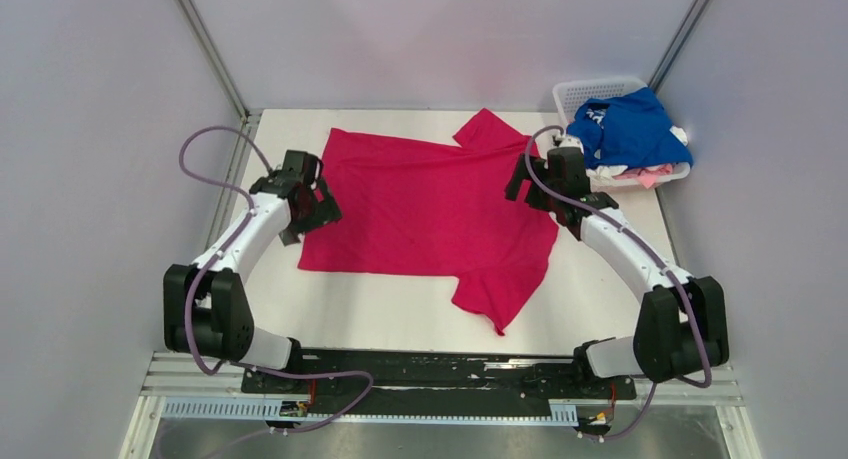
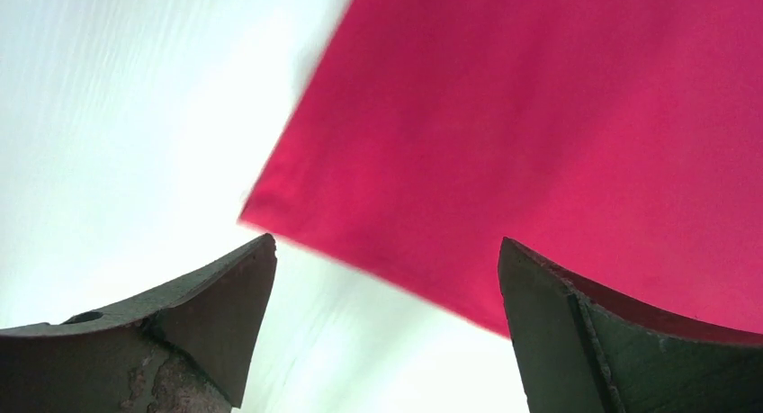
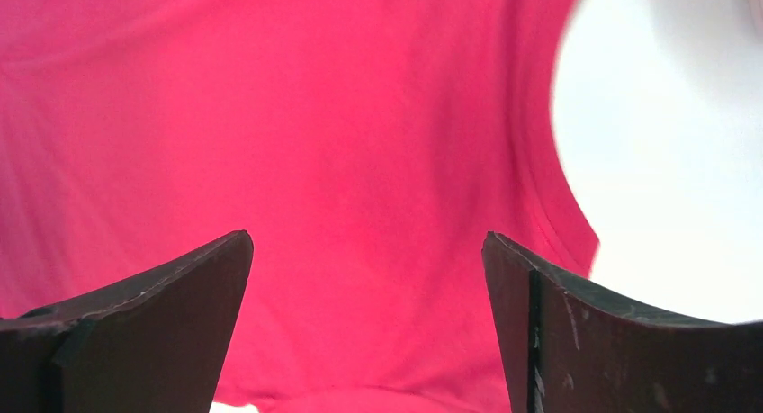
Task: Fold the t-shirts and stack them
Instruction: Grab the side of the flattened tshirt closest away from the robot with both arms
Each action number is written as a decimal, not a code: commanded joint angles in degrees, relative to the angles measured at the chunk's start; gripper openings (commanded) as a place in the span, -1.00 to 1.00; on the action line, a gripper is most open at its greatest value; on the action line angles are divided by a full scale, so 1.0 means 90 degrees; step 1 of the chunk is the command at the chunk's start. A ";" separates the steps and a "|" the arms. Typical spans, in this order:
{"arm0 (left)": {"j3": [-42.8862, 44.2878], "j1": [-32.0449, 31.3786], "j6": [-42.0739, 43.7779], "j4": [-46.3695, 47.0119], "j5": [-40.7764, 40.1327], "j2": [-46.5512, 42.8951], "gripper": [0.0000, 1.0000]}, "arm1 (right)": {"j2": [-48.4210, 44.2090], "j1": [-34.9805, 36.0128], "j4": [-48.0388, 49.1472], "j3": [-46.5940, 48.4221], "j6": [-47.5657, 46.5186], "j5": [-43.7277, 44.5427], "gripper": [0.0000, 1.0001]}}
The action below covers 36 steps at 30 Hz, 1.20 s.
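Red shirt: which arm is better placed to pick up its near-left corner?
Left. The left gripper hangs open beside that corner of the red shirt, visible ahead of its fingers; the right gripper, also open, is over the opposite side.

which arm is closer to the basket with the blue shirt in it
Right. The right arm's fingers hang over the red shirt's right edge, just beside the basket. The left arm's fingers are at the shirt's opposite edge, across the table.
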 commanded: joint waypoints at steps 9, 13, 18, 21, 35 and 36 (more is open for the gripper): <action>-0.2856 0.0649 -0.2055 0.0964 -0.0302 -0.1452 0.95 | -0.1130 -0.0093 0.0323 -0.1624 0.0419 -0.0149 1.00; -0.3018 0.0698 -0.2425 0.1193 -0.0493 -0.1391 0.84 | -0.1047 -0.0095 0.0282 -0.1646 0.0454 -0.0187 1.00; -0.3244 0.0767 -0.2842 0.1638 -0.0391 -0.1363 0.60 | -0.0891 -0.0096 0.0173 -0.1575 0.0488 -0.0154 1.00; -0.3337 0.0769 -0.2998 0.1788 -0.0442 -0.1358 0.46 | -0.0869 -0.0094 0.0078 -0.1540 0.0525 -0.0129 1.00; -0.3264 0.0778 -0.3080 0.2104 -0.0385 -0.0575 -0.25 | -0.1148 -0.0096 -0.0412 -0.1451 0.0462 0.0174 1.00; -0.3225 0.0778 -0.3079 0.2094 -0.0371 -0.0549 -0.43 | -0.1161 -0.0096 -0.0436 -0.1453 0.0456 0.0186 1.00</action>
